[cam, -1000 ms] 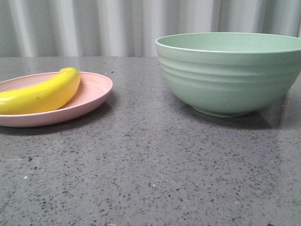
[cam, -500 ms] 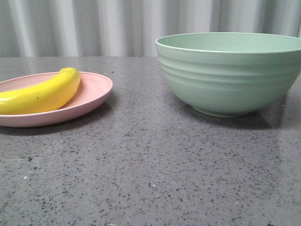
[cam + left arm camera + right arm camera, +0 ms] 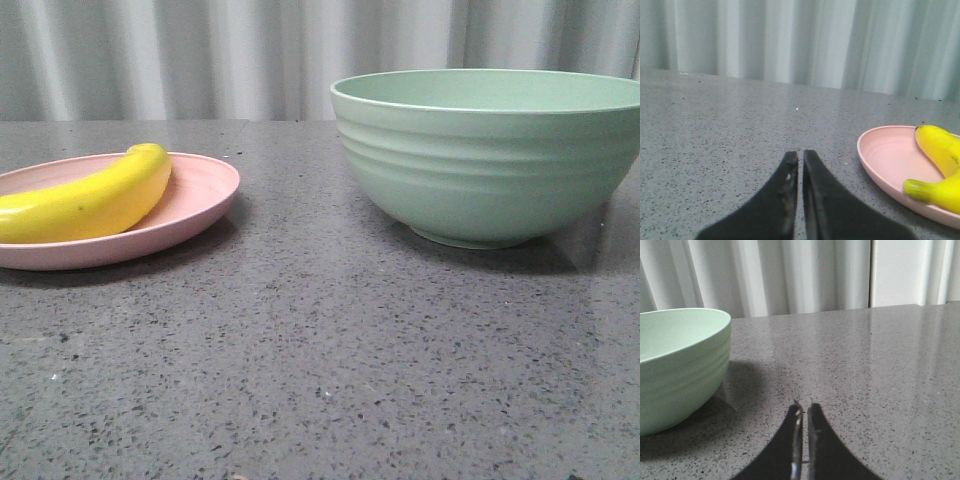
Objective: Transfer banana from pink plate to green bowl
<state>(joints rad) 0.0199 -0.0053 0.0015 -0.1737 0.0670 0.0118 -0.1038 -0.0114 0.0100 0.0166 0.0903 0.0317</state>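
Banana (image 3: 85, 200), smooth, plump, glossy yellow with tiny dark specks, lies curved across the pink plate (image 3: 195, 205), a shallow matte disc with a low raised rim, on the left of the speckled grey stone-look table (image 3: 320, 370). Green bowl (image 3: 487, 155) stands well apart to the right: deep, pale mint, horizontal ridges round its outside, small foot. Pleated pale curtain (image 3: 200, 55) behind. Left gripper (image 3: 800, 159) sits low over bare tabletop beside the plate, dark tapered fingers pressed together, nothing between them. Right gripper (image 3: 803, 411) likewise closed on nothing, near the bowl's outer wall.
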